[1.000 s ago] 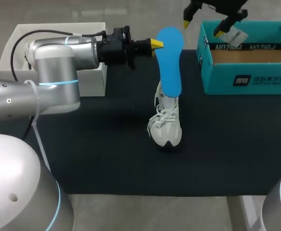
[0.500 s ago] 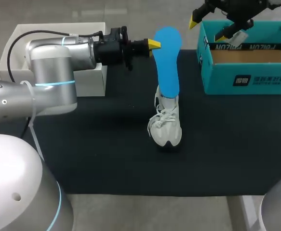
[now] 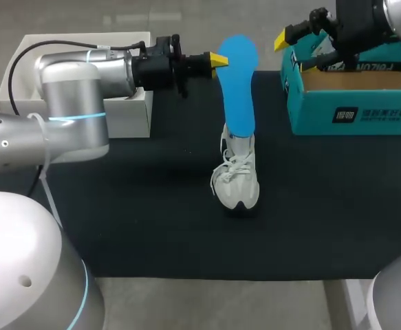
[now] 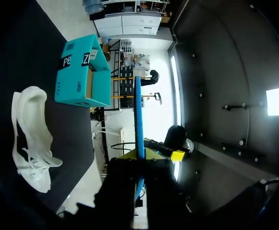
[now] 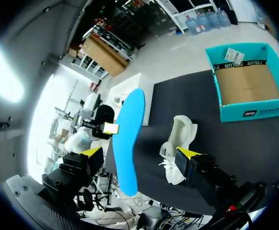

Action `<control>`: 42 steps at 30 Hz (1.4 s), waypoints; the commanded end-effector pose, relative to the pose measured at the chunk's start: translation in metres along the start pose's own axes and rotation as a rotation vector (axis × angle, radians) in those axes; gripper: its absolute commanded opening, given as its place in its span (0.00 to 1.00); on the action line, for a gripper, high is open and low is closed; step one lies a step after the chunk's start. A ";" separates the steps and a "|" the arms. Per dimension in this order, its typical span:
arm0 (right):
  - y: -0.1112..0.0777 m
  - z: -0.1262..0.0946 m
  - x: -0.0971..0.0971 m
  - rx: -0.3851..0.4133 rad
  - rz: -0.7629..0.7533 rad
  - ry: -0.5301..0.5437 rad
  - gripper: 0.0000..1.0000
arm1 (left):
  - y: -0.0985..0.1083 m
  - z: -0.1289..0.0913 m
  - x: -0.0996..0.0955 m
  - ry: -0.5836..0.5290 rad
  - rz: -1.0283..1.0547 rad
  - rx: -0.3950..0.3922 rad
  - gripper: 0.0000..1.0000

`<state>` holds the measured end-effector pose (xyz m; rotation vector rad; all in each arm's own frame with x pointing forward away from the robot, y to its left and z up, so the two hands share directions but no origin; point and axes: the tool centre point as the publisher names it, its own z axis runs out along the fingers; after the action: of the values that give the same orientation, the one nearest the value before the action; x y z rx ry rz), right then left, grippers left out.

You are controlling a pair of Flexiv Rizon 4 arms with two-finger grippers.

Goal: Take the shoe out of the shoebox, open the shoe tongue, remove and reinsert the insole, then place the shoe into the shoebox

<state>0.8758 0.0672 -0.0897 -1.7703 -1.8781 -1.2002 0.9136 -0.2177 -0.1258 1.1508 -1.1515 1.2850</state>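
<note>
Insole (image 3: 238, 86) pinched by left gripper (image 3: 220, 61), above shoe (image 3: 236, 177)

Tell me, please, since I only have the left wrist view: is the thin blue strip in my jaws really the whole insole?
Observer: Yes. The head view shows the insole broad face on and whole. The left jaws pinch its edge near one end.
Operator: Thank you. What about the other side?
Observer: The right arm is raised near the shoebox, by the wall nearest the insole. Its jaws are open with nothing in them.
Operator: And is the box free inside?
Observer: The right wrist view looks down into it. It shows a bare brown floor, with only a white tag at one corner.
</note>
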 end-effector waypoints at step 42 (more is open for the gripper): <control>0.004 0.033 -0.014 0.197 0.150 0.591 1.00 | -0.003 0.001 0.000 0.037 -0.008 -0.024 0.00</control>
<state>0.8897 0.0799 -0.1186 -1.2469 -1.4284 -1.2626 0.9157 -0.2188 -0.1251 1.1121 -1.1323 1.2748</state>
